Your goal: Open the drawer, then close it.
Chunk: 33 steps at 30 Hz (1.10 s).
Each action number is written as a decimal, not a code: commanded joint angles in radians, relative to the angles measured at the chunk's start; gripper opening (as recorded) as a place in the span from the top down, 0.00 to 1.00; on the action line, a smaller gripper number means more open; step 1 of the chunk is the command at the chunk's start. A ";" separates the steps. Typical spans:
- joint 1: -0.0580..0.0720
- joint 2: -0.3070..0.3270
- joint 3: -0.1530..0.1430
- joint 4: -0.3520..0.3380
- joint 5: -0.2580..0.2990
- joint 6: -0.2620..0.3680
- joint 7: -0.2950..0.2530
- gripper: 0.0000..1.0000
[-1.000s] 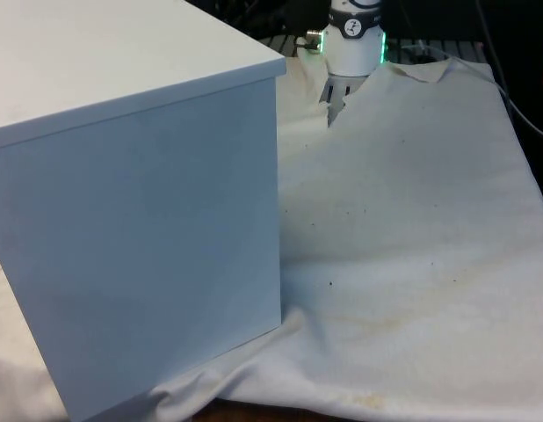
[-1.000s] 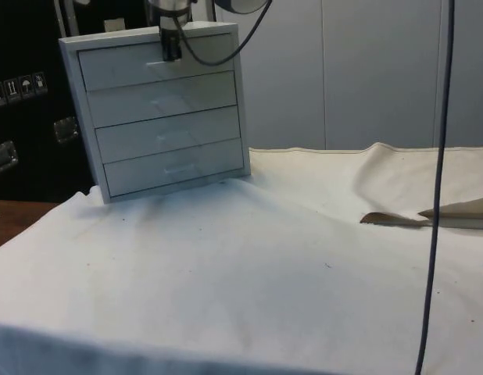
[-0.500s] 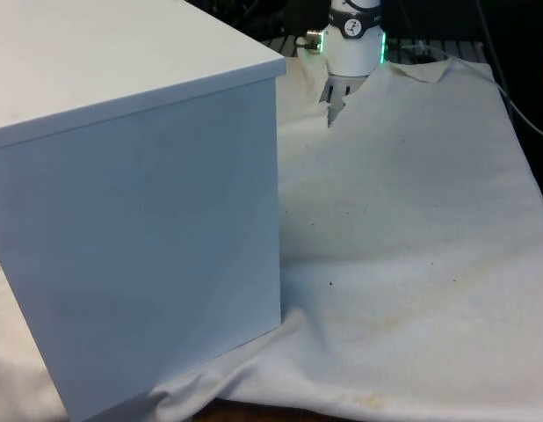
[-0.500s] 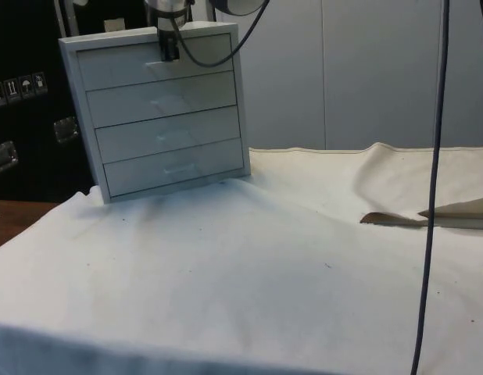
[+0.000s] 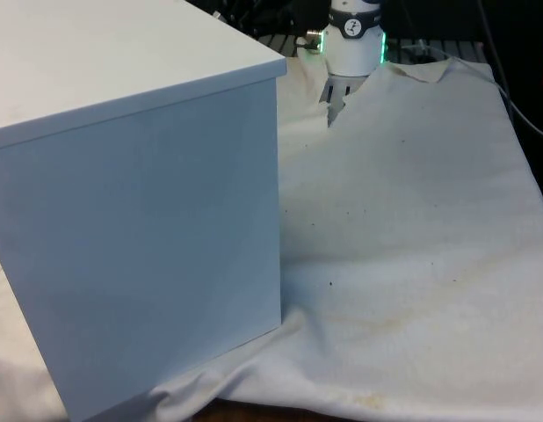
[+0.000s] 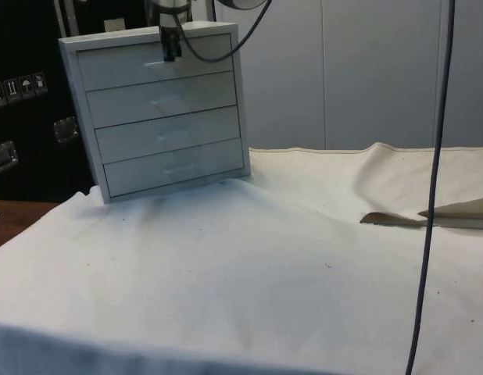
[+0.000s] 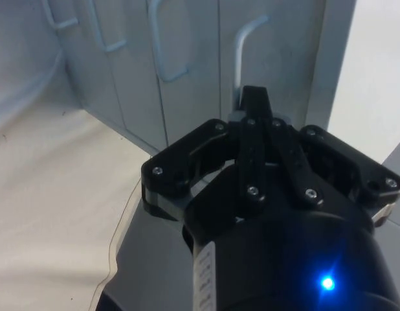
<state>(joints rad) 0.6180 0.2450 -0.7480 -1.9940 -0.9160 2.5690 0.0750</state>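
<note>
Your gripper point(image 7: 254, 103) is pinched tight at the top drawer's handle point(image 7: 242, 48) on the chest point(image 6: 159, 109) (far end of the cloth, all four fronts look flush). Step reads as pre-pull or just-closed; can't tell which. Next: check grasp, move straight along the slide.

white arm point(image 5: 352, 48) with a black gripper point(image 7: 255, 107), screwed linkages, and a black cable point(image 6: 226, 43).

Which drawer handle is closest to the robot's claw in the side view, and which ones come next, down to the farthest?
From the gripper:
1. Top drawer handle, right at the gripper.
2. Second drawer handle, just below.
3. Third drawer handle, lower.
4. Bottom drawer handle, lowest, near the cloth.
</note>
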 commanded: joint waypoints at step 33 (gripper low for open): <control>0.009 -0.126 0.057 -0.084 0.035 -0.080 -0.014 1.00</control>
<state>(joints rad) 0.6230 0.1370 -0.6970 -2.0630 -0.8810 2.5000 0.0600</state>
